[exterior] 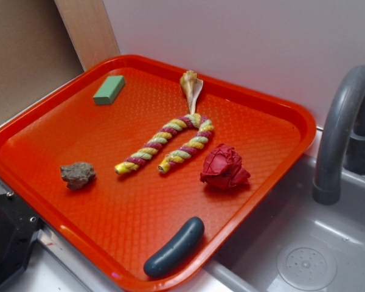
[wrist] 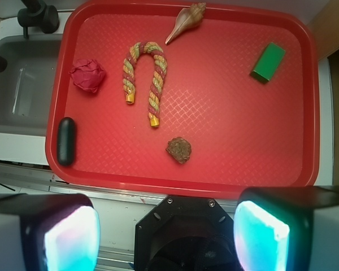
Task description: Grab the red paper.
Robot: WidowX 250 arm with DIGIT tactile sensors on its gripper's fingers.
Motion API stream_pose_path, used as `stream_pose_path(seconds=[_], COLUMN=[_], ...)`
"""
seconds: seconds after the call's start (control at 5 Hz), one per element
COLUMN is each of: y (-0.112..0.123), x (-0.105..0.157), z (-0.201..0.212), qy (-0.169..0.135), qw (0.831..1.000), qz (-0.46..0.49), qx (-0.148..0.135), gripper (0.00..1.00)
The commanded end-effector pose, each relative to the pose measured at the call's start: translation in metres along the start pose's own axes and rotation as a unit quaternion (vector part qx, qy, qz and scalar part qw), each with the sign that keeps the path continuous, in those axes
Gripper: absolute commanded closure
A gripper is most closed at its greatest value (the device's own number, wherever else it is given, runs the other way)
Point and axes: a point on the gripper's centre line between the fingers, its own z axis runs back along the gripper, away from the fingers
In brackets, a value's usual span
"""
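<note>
paper (exterior: 224, 166), red, crumpled round, no long axis; pincer (wrist: 166, 231) spread wide, empty.

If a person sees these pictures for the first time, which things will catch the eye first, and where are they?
The bright orange-red tray fills most of the scene, beside a grey sink. In its middle lies a bent red-yellow rope, and the crumpled red paper sits near the sink-side edge. In the wrist view, the open hand hangs well above the tray's near edge, its two pads glowing cyan.
</note>
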Motion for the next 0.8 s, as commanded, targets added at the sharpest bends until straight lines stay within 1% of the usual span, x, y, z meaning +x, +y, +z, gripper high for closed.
stream_pose_path(seconds=[0.0,0.2,0.4,0.6], y=[0.000,-0.028,-0.053,-0.072], x=[0.000,0.023,0.047,0.061], z=[0.000,-0.002,-0.009,-0.026], qy=[0.000,-0.032,-0.052,-0.054], qw=[1.000,0.999,0.998,0.997], qz=[0.000,0.002,0.006,0.004], qx=[0.000,-0.034,-0.042,-0.055], gripper=[0.00,0.00,0.00,0.00])
